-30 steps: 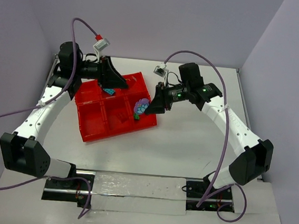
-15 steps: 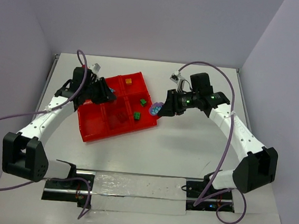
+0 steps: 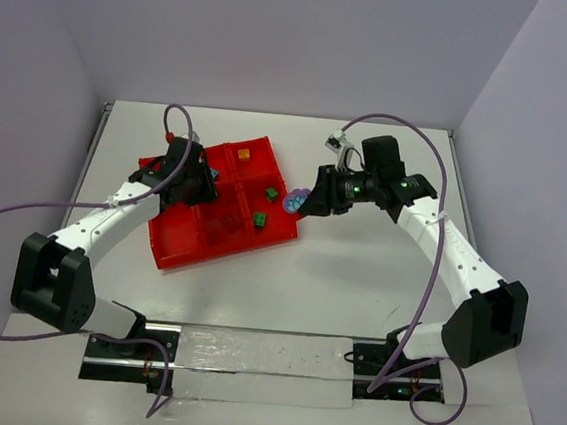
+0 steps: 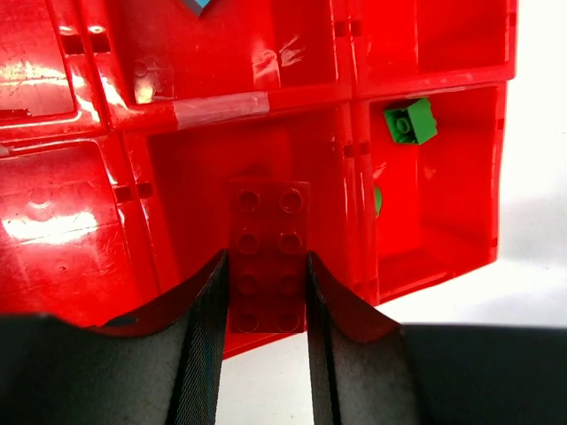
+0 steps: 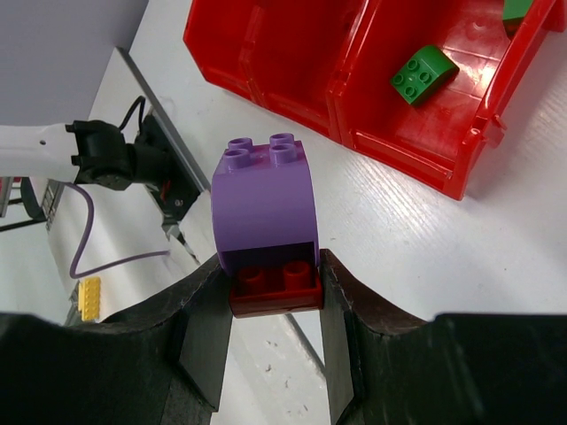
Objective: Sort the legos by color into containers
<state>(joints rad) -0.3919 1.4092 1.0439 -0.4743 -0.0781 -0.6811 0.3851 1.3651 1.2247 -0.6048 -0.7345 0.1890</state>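
With left pincer (image 4: 266,261), clamps a dark red brick (image 4: 268,230) over a middle tray (image 4: 221,106) compartment; with right pincer (image 5: 270,261), clamps a red base brick (image 5: 275,288) under a purple brick (image 5: 266,190), above the surface (image 5: 425,239) beside the tray. Probably light, rigid, slick: best pinched on flat sides.

we see a white table (image 3: 358,270). one red tray (image 3: 221,251) lies right on it, left of the middle and toward the far side. the tray sits turned, so its sides do not line up with the table's edges. at the near edge a long pale strip (image 3: 264,366) lies flat, and the left arm (image 3: 91,229) and right arm (image 3: 450,254) stand by its two ends.
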